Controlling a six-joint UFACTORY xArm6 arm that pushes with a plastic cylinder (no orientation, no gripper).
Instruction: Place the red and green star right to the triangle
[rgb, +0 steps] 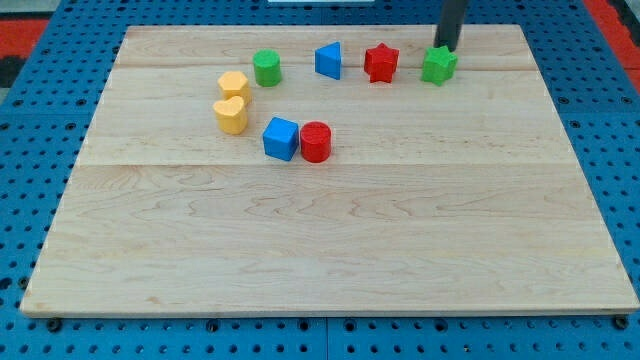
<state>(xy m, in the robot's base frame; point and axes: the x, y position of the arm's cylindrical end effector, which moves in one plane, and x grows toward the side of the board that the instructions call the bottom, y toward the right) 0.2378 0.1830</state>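
A blue triangle (328, 60) lies near the view's top, centre. A red star (381, 63) sits just to its right, with a small gap. A green star (438, 66) sits further right, apart from the red star. My tip (443, 49) comes down from the view's top edge and ends right behind the green star, at its top edge, touching or nearly touching it.
A green cylinder (266, 68) lies left of the triangle. A yellow hexagon (233, 85) and a yellow heart (230, 115) sit at the left. A blue cube (281, 138) touches a red cylinder (315, 142). The wooden board (330, 250) lies on blue pegboard.
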